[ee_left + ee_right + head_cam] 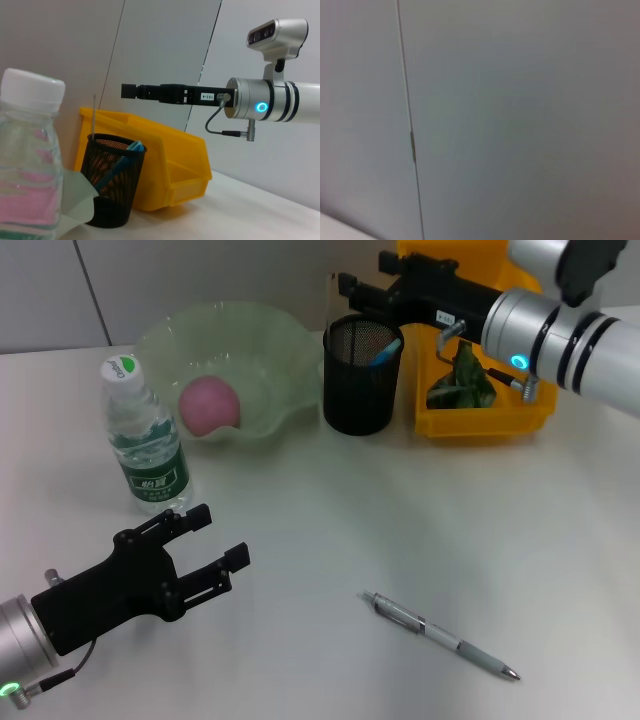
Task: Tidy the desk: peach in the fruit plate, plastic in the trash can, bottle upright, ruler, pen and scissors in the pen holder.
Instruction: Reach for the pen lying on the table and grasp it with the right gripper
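Observation:
The bottle [146,440] stands upright at the left of the desk [330,520]. The peach [208,405] lies in the fruit plate [265,335]. In the pen holder [362,375] stand the scissors [386,350] and the clear ruler [332,300]. Green plastic [460,378] lies in the trash can [480,420]. The pen [440,635] lies on the desk at the front right. My right gripper [362,270] hovers open just above and behind the pen holder, its tip close to the ruler's top, holding nothing. Low at the front left, my left gripper [220,535] is open and empty, short of the bottle.
The left wrist view shows the bottle [30,165] close up, the pen holder [112,185], the trash can [170,165] and my right gripper [129,91] above them. The right wrist view shows only a grey wall. A bare stretch of desk lies around the pen.

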`<state>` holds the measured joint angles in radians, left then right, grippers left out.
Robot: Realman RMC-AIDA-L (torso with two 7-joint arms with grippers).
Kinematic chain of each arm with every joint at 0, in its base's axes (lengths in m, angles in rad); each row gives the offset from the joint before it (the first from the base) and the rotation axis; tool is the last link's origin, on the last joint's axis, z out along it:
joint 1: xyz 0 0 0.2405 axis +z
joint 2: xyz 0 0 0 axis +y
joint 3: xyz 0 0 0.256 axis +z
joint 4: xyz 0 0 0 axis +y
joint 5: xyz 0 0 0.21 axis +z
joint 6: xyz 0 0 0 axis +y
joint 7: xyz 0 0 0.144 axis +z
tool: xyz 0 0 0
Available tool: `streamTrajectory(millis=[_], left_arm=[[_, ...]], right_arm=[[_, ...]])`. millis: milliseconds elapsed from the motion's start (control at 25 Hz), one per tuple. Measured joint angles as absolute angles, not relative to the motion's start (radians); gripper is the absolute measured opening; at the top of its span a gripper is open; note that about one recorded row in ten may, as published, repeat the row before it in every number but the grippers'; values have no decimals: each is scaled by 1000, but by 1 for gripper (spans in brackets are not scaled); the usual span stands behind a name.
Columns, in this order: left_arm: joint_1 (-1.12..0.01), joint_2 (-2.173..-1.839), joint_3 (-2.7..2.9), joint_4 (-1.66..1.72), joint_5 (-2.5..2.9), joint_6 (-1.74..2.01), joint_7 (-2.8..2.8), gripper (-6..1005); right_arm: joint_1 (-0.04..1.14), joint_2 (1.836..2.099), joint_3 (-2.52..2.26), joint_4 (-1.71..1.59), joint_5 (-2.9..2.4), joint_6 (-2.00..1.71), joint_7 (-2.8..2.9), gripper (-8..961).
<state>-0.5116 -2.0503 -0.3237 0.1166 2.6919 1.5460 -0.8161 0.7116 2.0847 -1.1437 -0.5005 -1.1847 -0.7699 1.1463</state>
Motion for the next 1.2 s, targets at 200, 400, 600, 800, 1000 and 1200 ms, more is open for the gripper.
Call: streamTrajectory(millis=[200,400,600,800,1000,1200], left_arm=[[-514,-2049,-324,126,2695,1558,-814,776],[-514,-2050,-324,140,2692,1558,-806,777],[-518,-2046,-329,144,2691,1560,-804,777],[-524,-2038,-330,155,2690,1560,-805,777],[-525,-2033,-315,170,2696,1566,-812,777],[-523,-2019,-282,176,2698,1614,-815,776]], right_arm=[[669,2082,-1145,-540,-1156,-862,1176,613],[605,2074,-1175,-640,-1223,-989,1338,713],[537,2059,-1169,-827,-1456,-1146,1642,751],[542,2054,-1106,-993,-1783,-1344,1960,750],[626,2044,-1043,-1093,-2058,-1565,2198,749],[755,2025,-1049,-1107,-2286,-1752,2401,748]])
